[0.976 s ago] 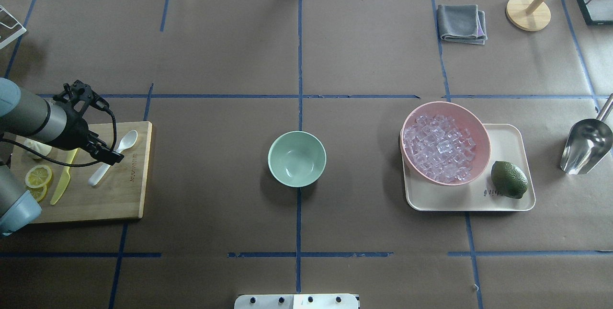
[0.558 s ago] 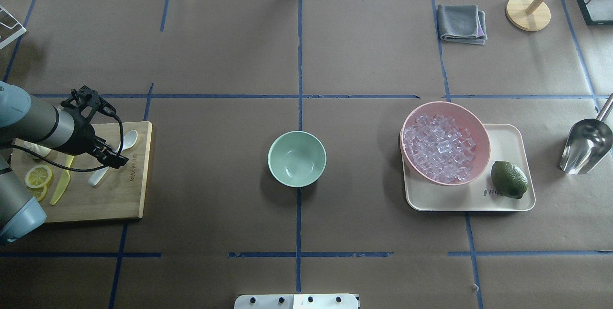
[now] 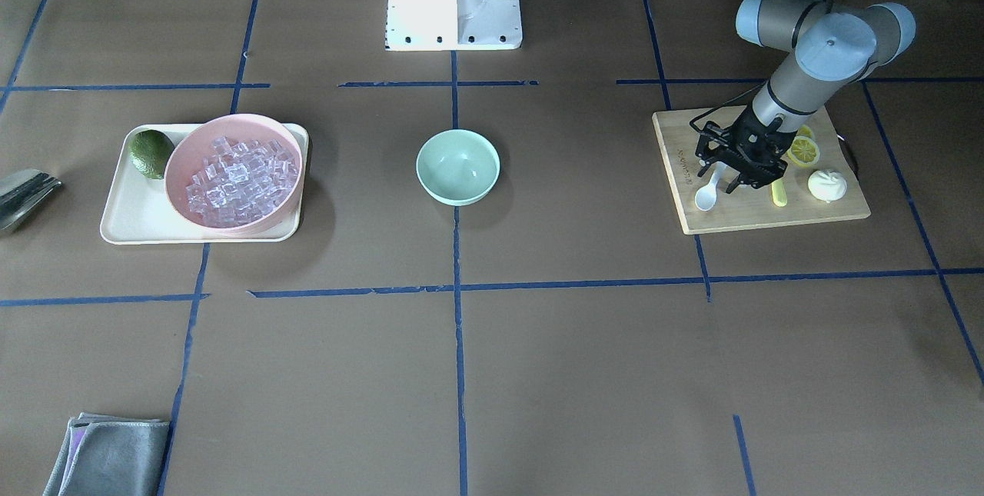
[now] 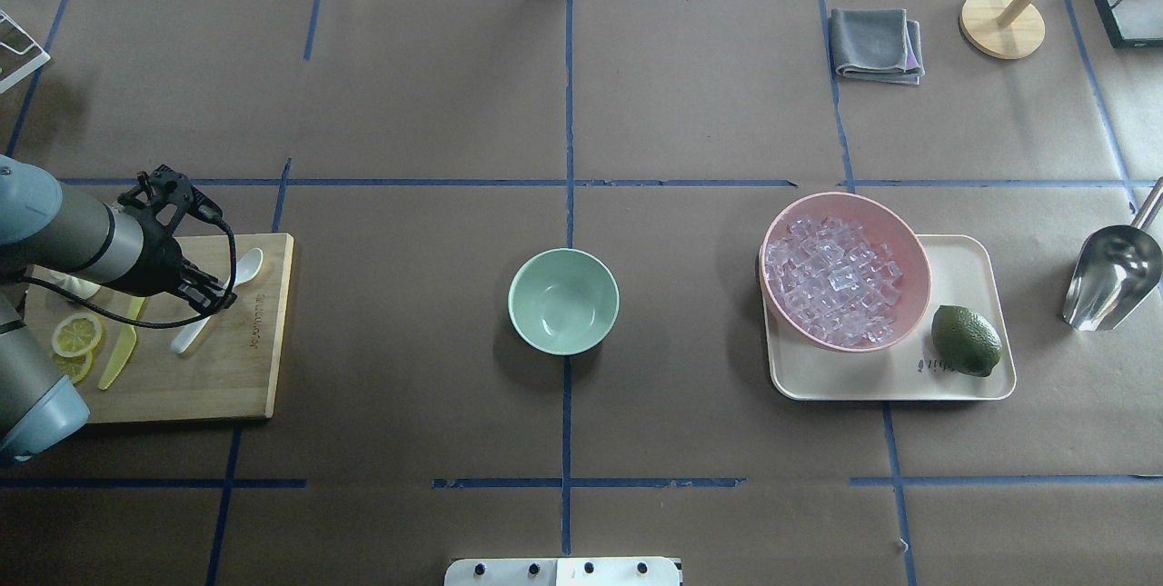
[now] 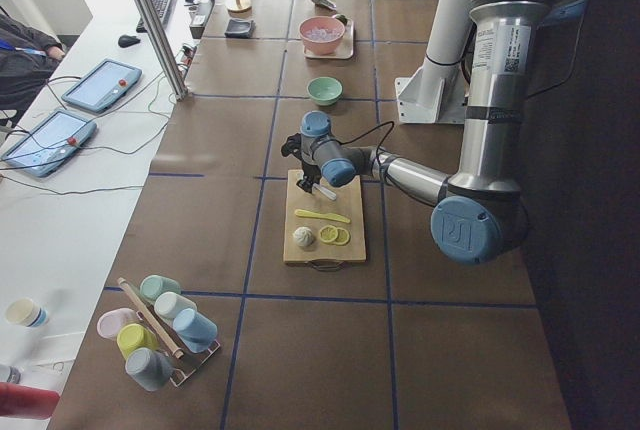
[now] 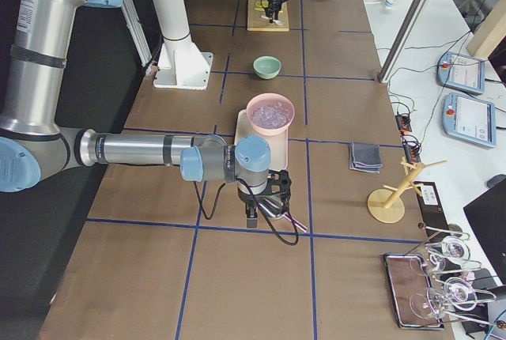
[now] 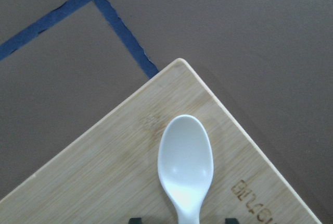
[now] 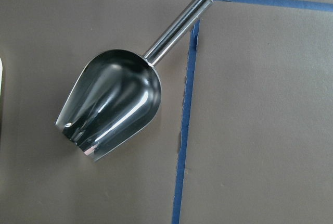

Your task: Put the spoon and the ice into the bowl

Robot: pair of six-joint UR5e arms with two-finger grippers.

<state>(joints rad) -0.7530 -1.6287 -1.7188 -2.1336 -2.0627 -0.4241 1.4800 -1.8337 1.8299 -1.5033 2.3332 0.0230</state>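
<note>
The white spoon (image 4: 245, 266) lies on the wooden cutting board (image 4: 236, 368) at the left, scoop toward the far right corner. My left gripper (image 4: 213, 298) is open and low over the spoon's handle. In the left wrist view the spoon (image 7: 186, 161) runs down between the two fingertips at the bottom edge. The mint-green bowl (image 4: 563, 300) stands empty at the table's middle. The ice (image 4: 831, 282) fills the pink bowl (image 4: 849, 198) at the right. My right gripper (image 6: 265, 198) hangs over a steel scoop (image 8: 112, 101); it is open.
The pink bowl and a lime (image 4: 965, 341) sit on a cream tray (image 4: 954, 377). A yellow knife (image 4: 118, 354) and lemon slices (image 4: 75, 334) lie on the board. A grey cloth (image 4: 877, 44) and a wooden stand (image 4: 1002, 23) are at the far right.
My left gripper has shifted slightly along the spoon's handle and come lower over it. The cutting board has slid a little to the right. Nothing else moved.
</note>
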